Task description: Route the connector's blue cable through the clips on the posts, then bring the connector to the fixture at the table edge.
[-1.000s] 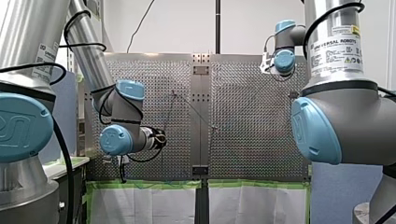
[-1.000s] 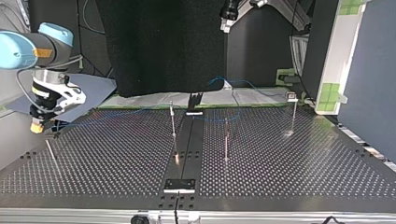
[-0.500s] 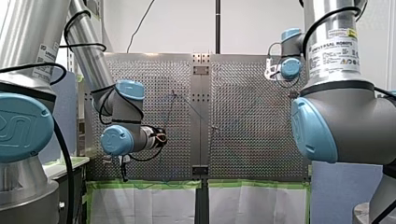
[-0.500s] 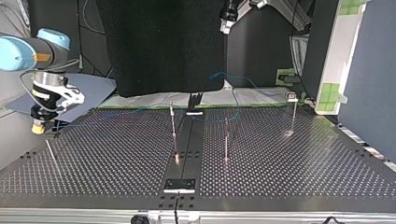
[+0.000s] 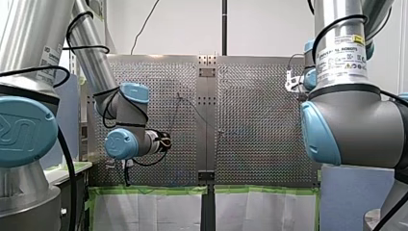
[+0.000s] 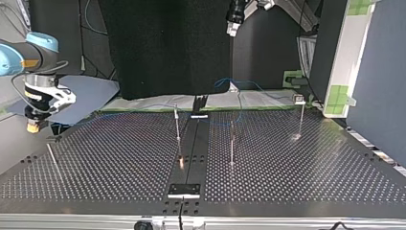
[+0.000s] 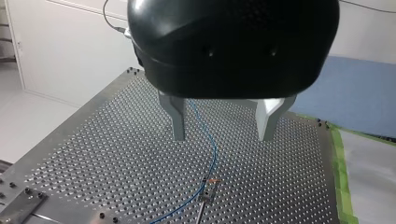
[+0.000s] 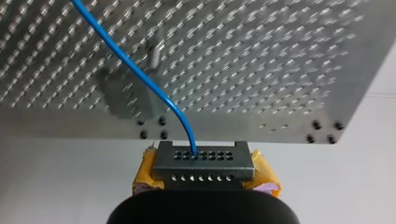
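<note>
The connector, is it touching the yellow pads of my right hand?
Touching. The right wrist view shows the connector squeezed between the yellow pads of my right hand, with no gap on either side.

Blue cable [image 8: 126, 60], dk grey connector [image 8: 203, 163], yellow pads [image 8: 265, 178], silver perf. table [image 8: 261, 56].

Perforated bench [image 6: 297, 172], dark strip [image 6: 194, 143] running down its middle. Black cloth [image 6: 167, 48] hangs behind it in the top view. Green tape [image 5: 144, 190] along the bench edge in the front view, white sheet [image 5: 260, 211] just below it. Blue mat [image 6: 91, 91] at the top view's left.
</note>
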Motion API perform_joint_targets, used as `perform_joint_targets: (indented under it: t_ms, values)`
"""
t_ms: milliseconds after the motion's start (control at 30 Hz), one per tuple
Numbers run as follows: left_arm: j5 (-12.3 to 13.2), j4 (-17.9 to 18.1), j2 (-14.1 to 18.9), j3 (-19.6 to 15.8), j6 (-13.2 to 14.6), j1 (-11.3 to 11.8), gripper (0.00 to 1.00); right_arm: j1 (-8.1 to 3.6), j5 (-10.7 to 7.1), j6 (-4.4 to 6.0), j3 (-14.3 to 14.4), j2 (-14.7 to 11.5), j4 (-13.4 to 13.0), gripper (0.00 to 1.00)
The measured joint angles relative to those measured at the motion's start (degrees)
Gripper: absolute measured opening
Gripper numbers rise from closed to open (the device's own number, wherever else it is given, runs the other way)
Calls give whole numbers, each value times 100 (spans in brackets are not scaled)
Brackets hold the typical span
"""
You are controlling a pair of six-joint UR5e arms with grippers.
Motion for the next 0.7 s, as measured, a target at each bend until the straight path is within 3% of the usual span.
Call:
perform_joint_targets:
  t_ms: [133, 233, 467, 700]
  values:
    - [33, -33, 1, 5, 83, 31, 100, -171, -184, -85, -27, 54, 56, 0]
    - [38, -75, 1, 5, 130, 54, 100, -229, -327, -152, -91, 75, 161, 0]
    - [51, -220, 0, 6, 271, 113, 100, -285, -662, -302, -324, 138, 455, 0]
    - [148, -386, -1, 6, 394, 156, 100, -302, -997, -597, -609, 432, 754, 0]
